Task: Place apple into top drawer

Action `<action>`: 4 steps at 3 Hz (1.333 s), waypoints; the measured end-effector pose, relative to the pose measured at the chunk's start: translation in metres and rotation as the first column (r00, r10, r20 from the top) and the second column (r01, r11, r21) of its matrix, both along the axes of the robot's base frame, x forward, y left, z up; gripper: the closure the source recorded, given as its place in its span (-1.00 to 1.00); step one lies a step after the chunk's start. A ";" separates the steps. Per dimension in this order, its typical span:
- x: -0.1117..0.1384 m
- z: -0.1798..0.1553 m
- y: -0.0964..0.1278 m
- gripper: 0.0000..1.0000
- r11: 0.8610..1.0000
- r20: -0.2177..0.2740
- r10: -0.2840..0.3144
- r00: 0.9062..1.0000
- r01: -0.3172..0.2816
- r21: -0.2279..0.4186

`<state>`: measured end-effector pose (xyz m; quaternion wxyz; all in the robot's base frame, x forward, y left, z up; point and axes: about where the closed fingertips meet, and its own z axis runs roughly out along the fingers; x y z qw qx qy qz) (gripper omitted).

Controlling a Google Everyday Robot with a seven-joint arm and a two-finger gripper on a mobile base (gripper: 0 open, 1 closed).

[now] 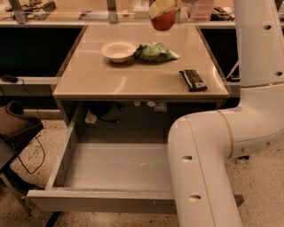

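**Apple pinched in gripper, top drawer open**

Camera view: the gripper [162, 10] is at the top edge, its pale fingers pinching the round, glossy red-orange apple [164, 21]. The apple hangs in the air over the far part of the smooth tan surface [133, 77]. On the surface sit a round white bowl [118, 50], a crinkled green bag [154, 52] just beside it, and a flat black rectangular item [192, 80] near the right edge. Below, the top drawer [102, 200] is pulled out: shallow, grey metal, scuffed. The smooth white arm [208, 168] overlaps the drawer's right side.

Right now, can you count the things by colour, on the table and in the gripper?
Red: 1, the apple, held by the gripper above the table's far edge.
White: 1, the bowl.
Green: 1, the bag.
Black: 1, the flat object.
Total: 4.
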<state>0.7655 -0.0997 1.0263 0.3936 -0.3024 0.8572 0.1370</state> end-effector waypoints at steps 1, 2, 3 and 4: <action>-0.011 -0.002 0.002 1.00 1.000 -0.028 -0.003 1.000 0.003 -0.020; -0.045 0.015 -0.005 1.00 0.998 -0.051 -0.060 0.997 0.060 -0.008; -0.038 0.027 0.008 1.00 0.994 -0.025 -0.089 0.996 0.091 0.058; -0.038 0.027 0.008 1.00 0.994 -0.025 -0.089 0.996 0.090 0.058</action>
